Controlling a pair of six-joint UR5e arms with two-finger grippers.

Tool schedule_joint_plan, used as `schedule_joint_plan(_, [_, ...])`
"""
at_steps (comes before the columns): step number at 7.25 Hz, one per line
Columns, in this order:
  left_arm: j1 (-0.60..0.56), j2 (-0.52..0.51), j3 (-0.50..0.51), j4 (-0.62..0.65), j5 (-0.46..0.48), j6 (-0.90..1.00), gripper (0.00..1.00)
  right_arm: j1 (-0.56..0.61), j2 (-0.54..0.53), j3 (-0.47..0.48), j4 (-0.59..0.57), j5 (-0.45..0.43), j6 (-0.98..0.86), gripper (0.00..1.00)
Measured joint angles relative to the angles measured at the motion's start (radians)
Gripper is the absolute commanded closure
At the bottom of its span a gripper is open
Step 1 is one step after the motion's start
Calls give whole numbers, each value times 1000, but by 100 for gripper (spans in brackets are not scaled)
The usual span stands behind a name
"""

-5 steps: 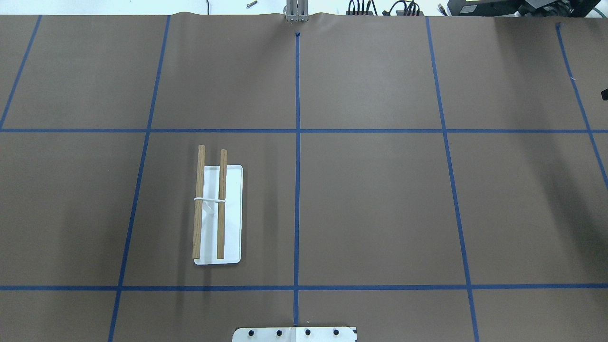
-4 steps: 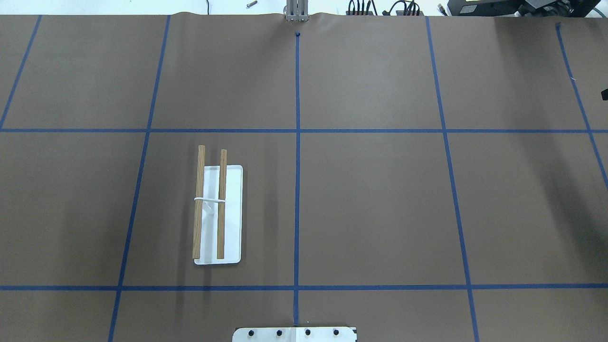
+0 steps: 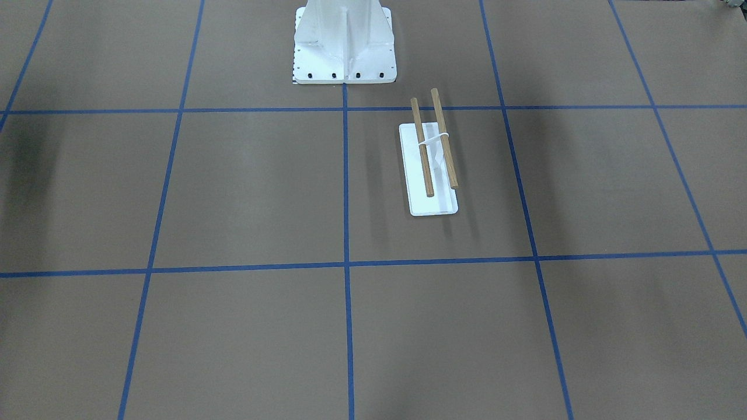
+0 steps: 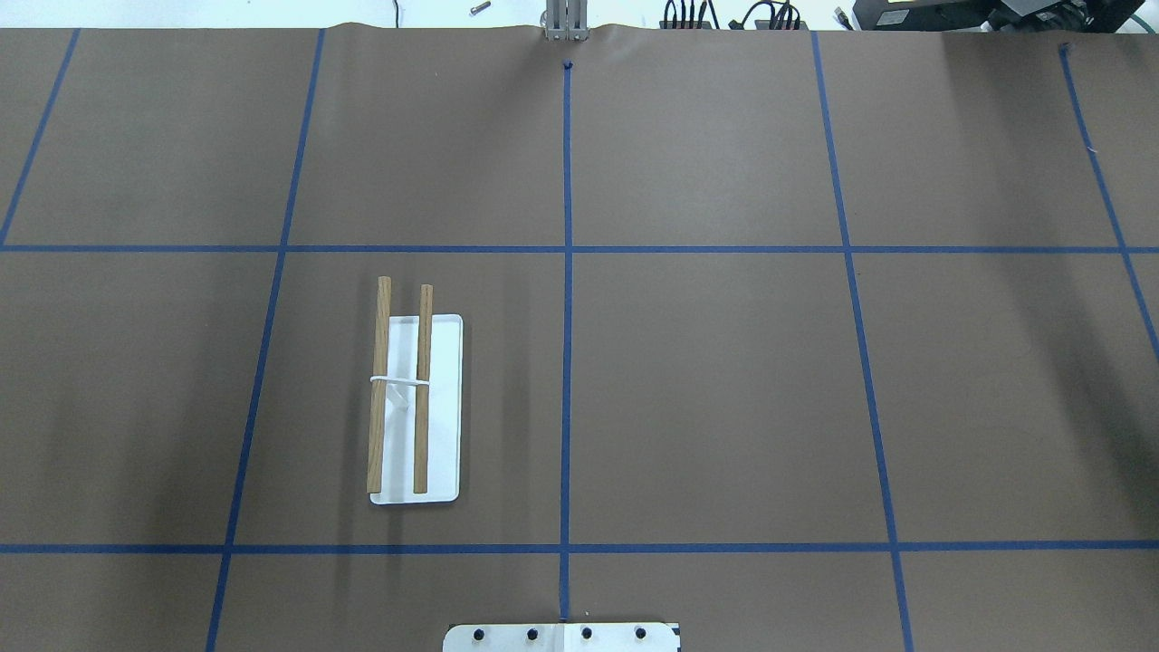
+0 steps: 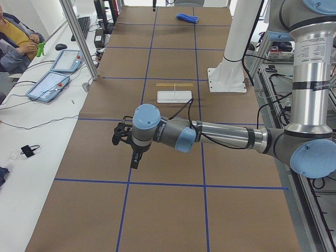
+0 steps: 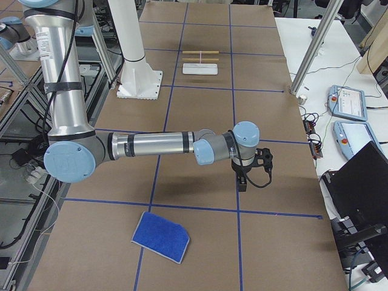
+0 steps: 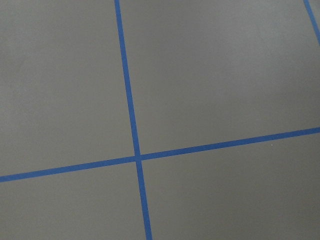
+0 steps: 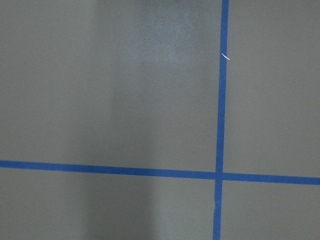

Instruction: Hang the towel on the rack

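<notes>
The rack (image 4: 398,389) has two wooden bars on a white base and stands left of centre; it also shows in the front view (image 3: 435,143) and both side views (image 5: 174,84) (image 6: 200,53). The towel (image 6: 160,236), a bright blue cloth with pale edging, lies flat on the table near its right end, far from the rack; it also shows in the left side view (image 5: 187,18). My left gripper (image 5: 134,157) hangs over the table's left end. My right gripper (image 6: 244,180) hangs up and right of the towel. I cannot tell whether either is open or shut. Both wrist views show only brown table and blue tape.
The robot's white pedestal (image 3: 344,41) stands behind the rack. Blue tape lines divide the brown table. Control tablets (image 5: 52,79) and a seated person (image 5: 16,42) are beside the table. A metal post (image 6: 309,54) and a laptop (image 6: 364,182) are on the other side.
A small dark shape at the right edge of the overhead view has gone out of view. The rack has not moved.
</notes>
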Motion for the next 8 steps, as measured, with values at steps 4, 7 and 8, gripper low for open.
schedule_joint_plan(4, [1,0,25,-61,4,-10,2,34,-141,-65,4,41,-71,0])
schedule_joint_plan(7, [1,-5,20,-64,4,-13,2,77,-161,-201,27,72,-148,0])
schedule_joint_plan(8, [1,-7,15,-66,3,-13,2,89,-171,-222,30,69,-163,0])
